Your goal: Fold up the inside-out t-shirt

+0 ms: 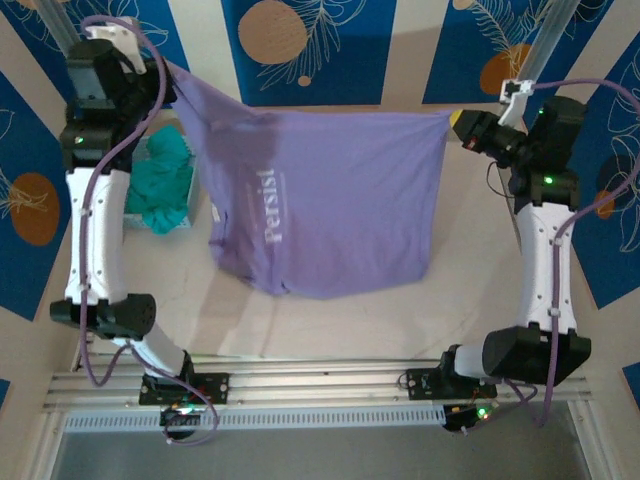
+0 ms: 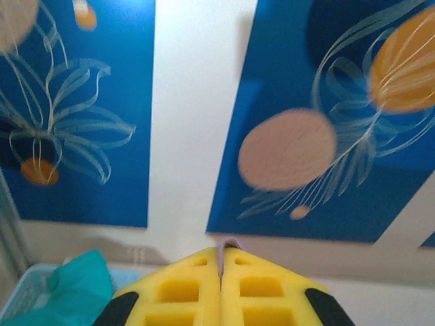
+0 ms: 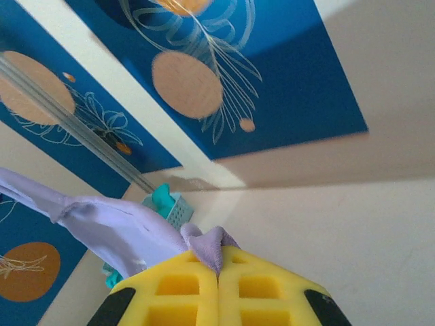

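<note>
The purple t-shirt (image 1: 330, 200) hangs in the air over the table (image 1: 480, 290), pulled wide like a sheet. White letters show on it. Its bottom edge hangs low, close to the table. The left claw (image 2: 221, 261) is closed tight on one top corner. The right claw (image 3: 219, 261) is closed tight on the other. A teal cloth (image 1: 165, 180) sits in a basket (image 2: 24, 288) just left of the shirt.

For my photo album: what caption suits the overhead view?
Left fingers and right fingers hold the lavender t-shirt spread over the table, teal garment alongside.
</note>
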Robot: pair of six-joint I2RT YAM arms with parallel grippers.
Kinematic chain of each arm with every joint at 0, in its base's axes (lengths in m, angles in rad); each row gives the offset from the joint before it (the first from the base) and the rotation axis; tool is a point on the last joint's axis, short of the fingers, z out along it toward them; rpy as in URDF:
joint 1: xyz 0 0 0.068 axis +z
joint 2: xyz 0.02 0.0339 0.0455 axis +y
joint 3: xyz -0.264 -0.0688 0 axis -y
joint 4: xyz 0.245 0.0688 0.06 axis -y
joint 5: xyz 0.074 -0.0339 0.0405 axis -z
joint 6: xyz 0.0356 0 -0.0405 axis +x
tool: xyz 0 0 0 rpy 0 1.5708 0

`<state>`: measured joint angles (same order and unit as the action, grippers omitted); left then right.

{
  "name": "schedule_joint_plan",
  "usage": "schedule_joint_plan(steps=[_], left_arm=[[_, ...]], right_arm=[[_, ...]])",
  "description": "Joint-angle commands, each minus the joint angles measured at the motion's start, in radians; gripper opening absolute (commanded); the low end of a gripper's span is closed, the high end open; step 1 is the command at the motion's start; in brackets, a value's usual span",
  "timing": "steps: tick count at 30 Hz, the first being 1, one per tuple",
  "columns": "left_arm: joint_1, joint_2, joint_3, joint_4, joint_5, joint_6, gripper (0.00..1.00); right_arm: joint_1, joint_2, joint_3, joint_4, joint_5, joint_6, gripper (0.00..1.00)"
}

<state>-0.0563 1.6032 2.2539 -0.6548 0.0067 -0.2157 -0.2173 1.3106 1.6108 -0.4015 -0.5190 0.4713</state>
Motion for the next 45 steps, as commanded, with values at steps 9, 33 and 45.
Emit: schedule_joint_plan(steps=[9,33,45], left_arm=[[0.013,-0.485,-0.102,0.204,0.100,-0.089,0.00],[0.012,0.035,0.072,0.337,0.006,0.107,0.00],[-0.003,0.912,0.513,0.446,0.029,0.010,0.13]], right_arm=[[-0.043,-0.376,0.125,-0.178,0.243,-0.153,0.00],[-0.008,-0.128,0.220,-0.085,0.405,-0.284,0.00],[0.178,0.703,0.454,0.051,0.592,-0.366,0.09]])
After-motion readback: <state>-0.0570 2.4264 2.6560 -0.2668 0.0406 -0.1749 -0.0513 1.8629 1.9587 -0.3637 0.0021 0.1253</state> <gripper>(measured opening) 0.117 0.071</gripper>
